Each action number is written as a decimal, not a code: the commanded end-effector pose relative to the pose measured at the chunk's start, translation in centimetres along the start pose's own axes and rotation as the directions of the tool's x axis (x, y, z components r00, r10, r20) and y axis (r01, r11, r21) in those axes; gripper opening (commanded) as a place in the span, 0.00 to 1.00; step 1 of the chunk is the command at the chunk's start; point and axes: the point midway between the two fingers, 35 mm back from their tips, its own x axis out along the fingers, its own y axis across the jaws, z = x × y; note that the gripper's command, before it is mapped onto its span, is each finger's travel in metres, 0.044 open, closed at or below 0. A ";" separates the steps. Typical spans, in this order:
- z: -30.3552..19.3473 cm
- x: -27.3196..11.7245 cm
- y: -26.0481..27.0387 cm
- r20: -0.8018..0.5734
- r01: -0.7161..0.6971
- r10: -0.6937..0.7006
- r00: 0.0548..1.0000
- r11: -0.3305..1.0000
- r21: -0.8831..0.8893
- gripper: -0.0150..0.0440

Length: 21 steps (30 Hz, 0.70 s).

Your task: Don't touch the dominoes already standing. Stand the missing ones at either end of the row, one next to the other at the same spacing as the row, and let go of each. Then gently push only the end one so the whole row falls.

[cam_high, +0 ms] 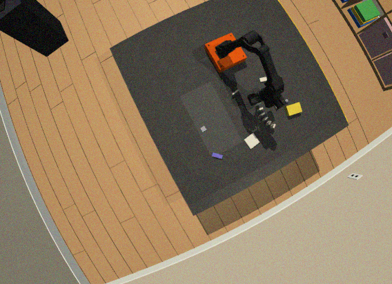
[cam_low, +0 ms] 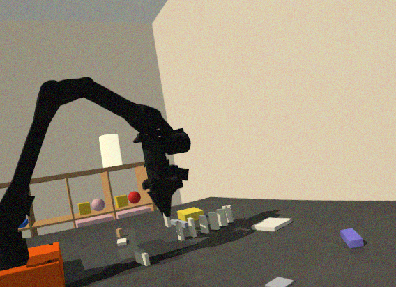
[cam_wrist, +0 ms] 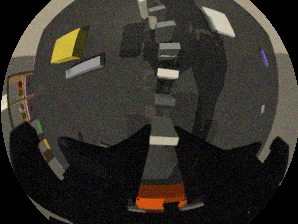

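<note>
My gripper [cam_low: 167, 215] [cam_wrist: 162, 128] is shut on a white domino [cam_low: 166, 221] [cam_wrist: 164, 141], held upright before the near end of the row; whether it touches the table I cannot tell. In the wrist view its top edge is roughly parallel with the row's nearest domino [cam_low: 180, 231] [cam_wrist: 168, 73], with a gap between them. Several pale dominoes stand in a slightly curved line, with the far domino [cam_low: 229, 214] [cam_high: 273, 126] at the other end. Another pale domino [cam_high: 235, 92] [cam_low: 145, 258] is apart, nearer the base. The arm hides the held domino in the top view.
A yellow block [cam_high: 294, 109] [cam_low: 190, 214] [cam_wrist: 68, 46] and a grey bar [cam_wrist: 85, 67] lie beside the row. A white square slab [cam_high: 252, 140] [cam_low: 272, 224] lies on its other side. A purple block [cam_high: 217, 156] [cam_low: 351, 237] and a white block [cam_high: 263, 79] [cam_low: 121, 241] lie farther off.
</note>
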 end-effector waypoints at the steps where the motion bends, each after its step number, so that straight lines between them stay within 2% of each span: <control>1: -0.5 2.5 -0.2 -0.018 0.008 -0.008 1.000 1.000 0.005 0.44; 5: -0.9 4.1 -0.3 -0.019 0.008 -0.008 1.000 1.000 0.005 0.44; 19: -0.9 4.1 -0.3 -0.019 0.008 -0.008 1.000 1.000 0.005 0.44; 21: -0.9 4.1 -0.3 -0.019 0.008 -0.008 1.000 1.000 0.005 0.52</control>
